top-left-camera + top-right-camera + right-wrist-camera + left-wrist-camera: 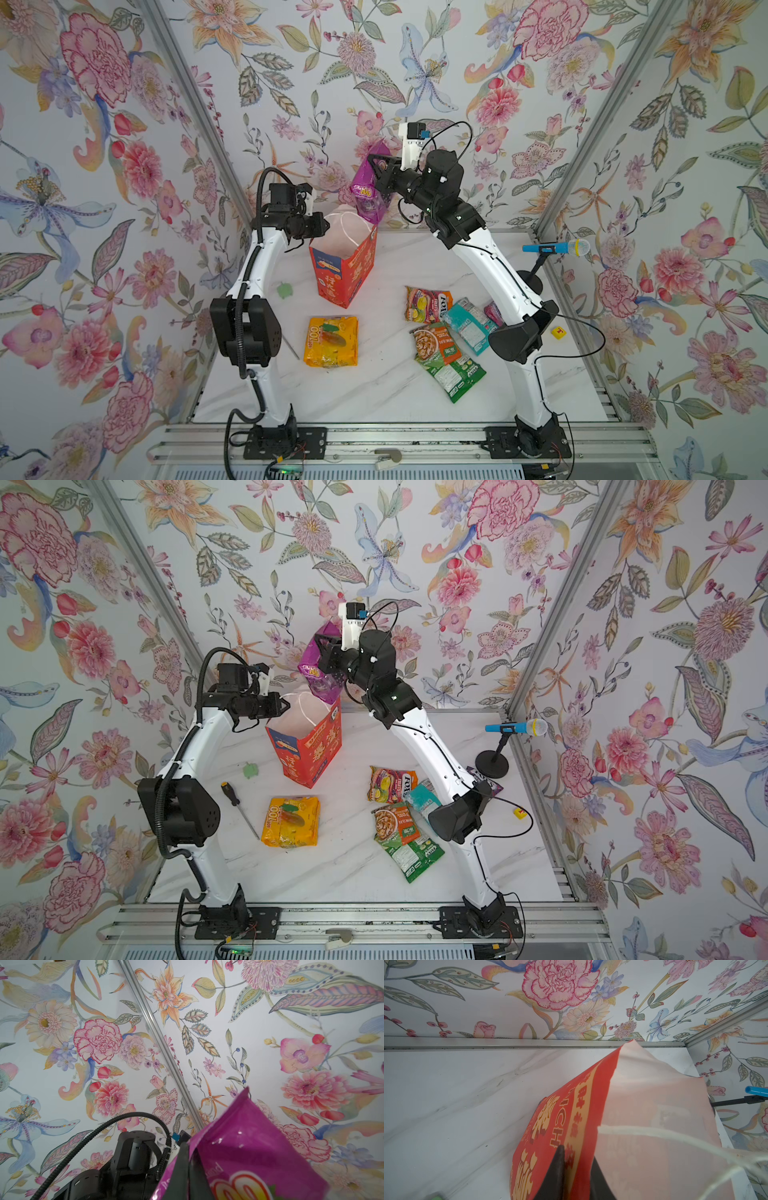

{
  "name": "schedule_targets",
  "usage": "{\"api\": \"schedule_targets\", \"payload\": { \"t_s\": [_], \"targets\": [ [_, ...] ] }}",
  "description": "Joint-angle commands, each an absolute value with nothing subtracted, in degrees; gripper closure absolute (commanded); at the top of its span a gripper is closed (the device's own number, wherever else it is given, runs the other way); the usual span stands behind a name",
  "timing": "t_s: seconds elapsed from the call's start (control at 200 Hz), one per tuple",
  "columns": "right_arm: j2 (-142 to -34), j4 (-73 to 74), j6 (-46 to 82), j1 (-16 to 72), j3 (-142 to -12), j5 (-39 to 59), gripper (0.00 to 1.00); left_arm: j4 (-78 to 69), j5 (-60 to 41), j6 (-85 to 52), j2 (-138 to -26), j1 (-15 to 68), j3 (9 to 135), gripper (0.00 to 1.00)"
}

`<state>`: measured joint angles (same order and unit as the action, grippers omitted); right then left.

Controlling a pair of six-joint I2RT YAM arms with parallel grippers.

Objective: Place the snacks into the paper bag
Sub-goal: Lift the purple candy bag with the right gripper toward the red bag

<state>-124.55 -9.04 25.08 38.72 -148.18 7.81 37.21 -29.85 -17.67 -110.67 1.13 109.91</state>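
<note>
In both top views, one paper bag stands upright on the white marbled bench, with floral walls around. Six snacks lie flat there. A seventh, the purple packet, hangs over the bag's far rim, pinched by the right pincer.

Left wrist view: the left pincer straddles the bag's rim; clamped or not, I cannot tell.

Right wrist view: two fingers squeeze the purple packet.

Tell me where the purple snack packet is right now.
In both top views the purple packet hangs pinched in the right gripper, just above the far right corner of the open paper bag.
</note>
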Motion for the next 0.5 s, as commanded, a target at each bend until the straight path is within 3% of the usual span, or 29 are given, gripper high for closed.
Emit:
{"api": "schedule_targets", "payload": {
  "t_s": [0.0, 0.495],
  "targets": [
    [-123.7, 2.9, 23.3, 37.4, -151.3, 3.7, 1.0, 36.1, -32.4, -18.8, -108.6, 0.7, 108.6, 0.82],
    [-131.4, 5.9, 23.7, 36.7, -153.7, 3.3, 1.0, 34.4, -35.4, -20.2, -107.2, 0.7, 107.2, 0.79]
  ]
}}
